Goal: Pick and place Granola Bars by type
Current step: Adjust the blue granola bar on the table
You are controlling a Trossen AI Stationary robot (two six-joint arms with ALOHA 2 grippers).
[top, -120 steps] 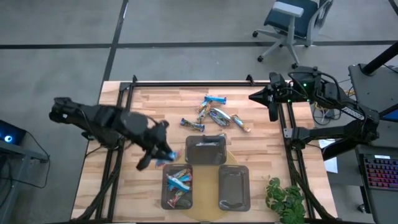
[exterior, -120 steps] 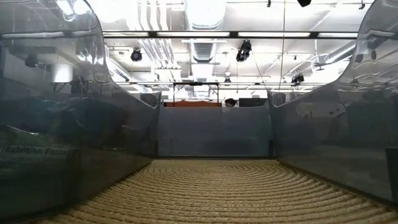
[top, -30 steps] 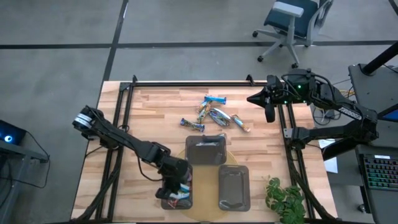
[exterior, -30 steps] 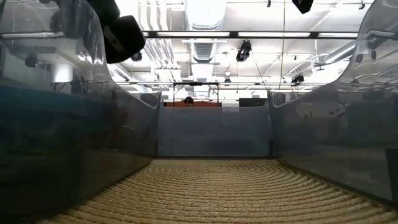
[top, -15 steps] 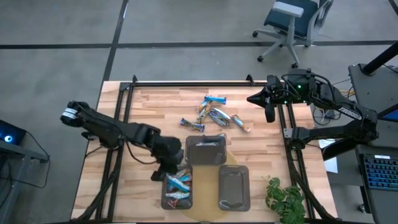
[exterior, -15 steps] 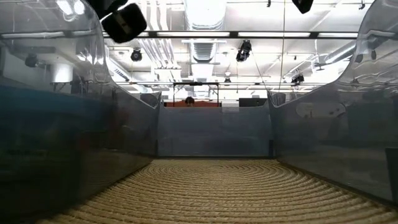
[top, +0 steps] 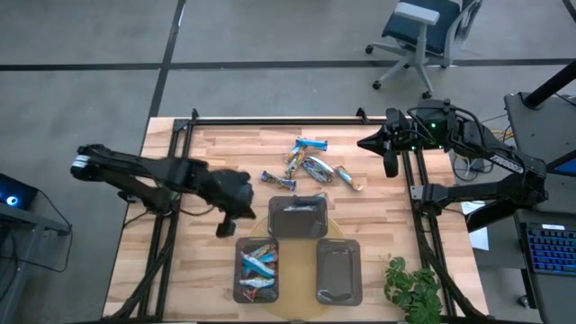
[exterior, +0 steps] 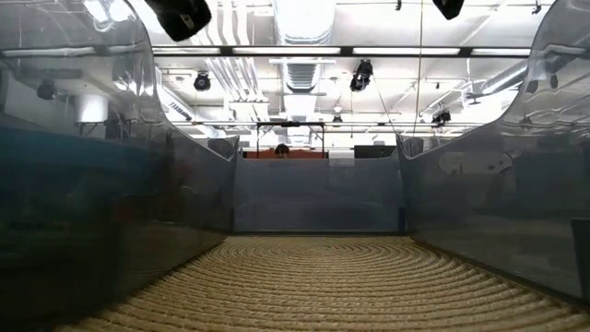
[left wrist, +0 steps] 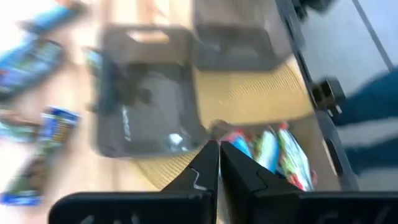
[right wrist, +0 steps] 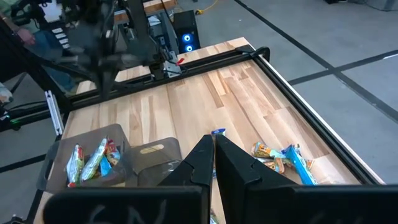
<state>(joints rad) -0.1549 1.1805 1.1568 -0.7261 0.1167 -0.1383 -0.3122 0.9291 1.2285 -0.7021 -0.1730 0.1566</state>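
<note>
- left gripper (top: 225,226) hovering left of the trays (top: 299,217), fingers pressed together, holding nothing.
- right gripper (top: 390,166) waiting at far right edge, fingers together.
- granola bars (top: 256,266) lying in near-left tray.

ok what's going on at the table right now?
The robot is sorting small shiny-wrapped granola bars into dark grey plastic trays. The left gripper, shut and holding nothing, hangs beside the front-left tray, which already holds several bars. The other two trays look empty of bars. About six bars lie loose on the wooden table. The right gripper waits, shut, at the table's right edge.
</note>
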